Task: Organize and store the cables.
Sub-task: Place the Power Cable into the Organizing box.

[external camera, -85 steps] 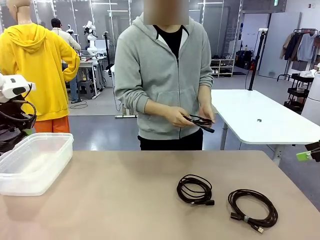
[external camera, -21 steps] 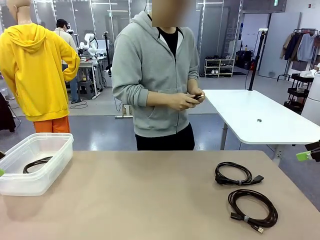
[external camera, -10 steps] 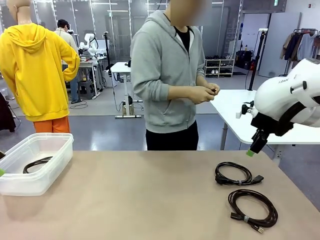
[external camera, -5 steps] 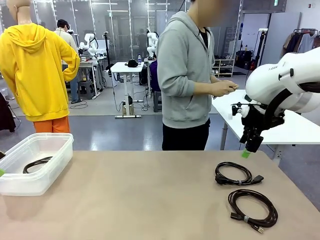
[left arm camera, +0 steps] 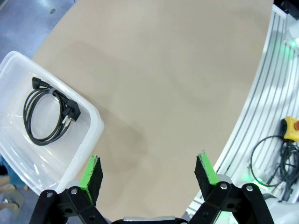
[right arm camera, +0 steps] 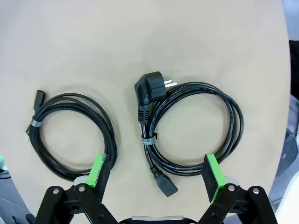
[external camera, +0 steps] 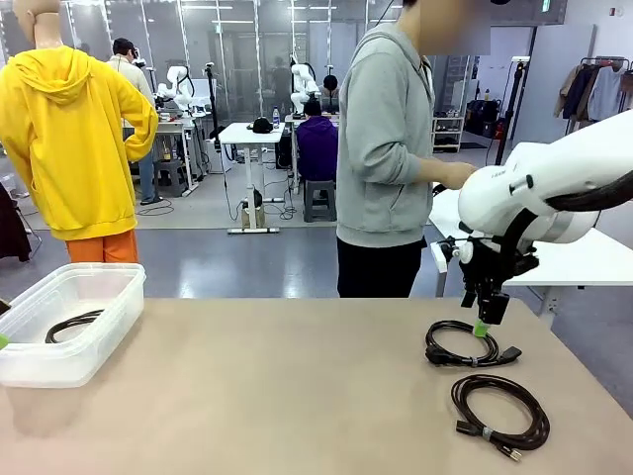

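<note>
Two coiled black cables lie on the tan table at the right. The smaller coil (external camera: 436, 354) (right arm camera: 148, 91) has a mains plug, and the larger coil (external camera: 482, 432) (right arm camera: 74, 98) lies nearer the front edge. My right gripper (external camera: 482, 322) (right arm camera: 156, 177) hangs open just above the smaller coil, with nothing between its fingers. A third coil (external camera: 69, 325) (left arm camera: 46, 116) rests inside the clear plastic bin (external camera: 109, 341) (left arm camera: 96, 128) at the table's left. My left gripper (left arm camera: 149, 172) is open and empty, high over the table beside the bin.
A person in a grey hoodie (external camera: 386, 148) stands behind the table's far edge, hands held near the white table (external camera: 584, 262) at the right. The tan table's middle (external camera: 277, 386) is bare.
My right arm has swung in from the right and come down over the smaller coil. The person has stepped to the right. The larger coil and the bin have stayed put, but the bin, empty before, now holds a coil, and the smaller coil now lies behind the larger one.
</note>
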Available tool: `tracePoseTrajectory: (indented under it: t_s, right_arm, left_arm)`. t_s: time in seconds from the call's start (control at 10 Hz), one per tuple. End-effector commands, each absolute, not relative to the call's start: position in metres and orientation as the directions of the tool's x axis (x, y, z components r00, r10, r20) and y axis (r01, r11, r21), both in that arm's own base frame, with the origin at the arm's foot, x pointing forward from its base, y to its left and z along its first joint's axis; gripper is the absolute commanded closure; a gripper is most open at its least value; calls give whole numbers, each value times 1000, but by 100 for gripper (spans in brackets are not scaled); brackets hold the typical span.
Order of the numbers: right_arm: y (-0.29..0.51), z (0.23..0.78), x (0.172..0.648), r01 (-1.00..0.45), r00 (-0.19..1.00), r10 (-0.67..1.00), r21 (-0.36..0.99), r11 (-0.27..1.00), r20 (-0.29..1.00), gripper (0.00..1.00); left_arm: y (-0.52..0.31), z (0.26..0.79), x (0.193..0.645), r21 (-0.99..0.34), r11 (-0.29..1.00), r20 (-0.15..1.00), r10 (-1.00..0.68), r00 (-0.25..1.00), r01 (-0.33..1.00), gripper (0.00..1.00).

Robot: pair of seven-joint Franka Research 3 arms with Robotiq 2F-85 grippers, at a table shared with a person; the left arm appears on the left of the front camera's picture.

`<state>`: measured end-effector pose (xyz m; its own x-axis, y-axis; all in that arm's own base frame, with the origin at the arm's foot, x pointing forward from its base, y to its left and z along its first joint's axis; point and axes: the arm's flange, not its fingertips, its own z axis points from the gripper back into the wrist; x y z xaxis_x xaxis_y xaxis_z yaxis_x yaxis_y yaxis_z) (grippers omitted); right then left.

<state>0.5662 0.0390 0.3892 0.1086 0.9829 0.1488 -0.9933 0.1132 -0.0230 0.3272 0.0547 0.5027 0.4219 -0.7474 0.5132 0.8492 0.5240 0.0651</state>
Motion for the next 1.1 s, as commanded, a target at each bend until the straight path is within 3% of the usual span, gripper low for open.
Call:
tracePoseTrajectory:
  t_s: [0.0, 1.0]
  right_arm:
    - [41, 381, 577, -988, 154, 981, -10, 156, 117, 0]
    - [28, 325, 584, -974, 225, 972, 12, 224, 62, 0]
  left_arm:
    - [54, 503, 330, 69, 532, 525, -739, 423, 844, 0]
    - [54, 503, 330, 69, 532, 525, -739, 423, 844, 0]
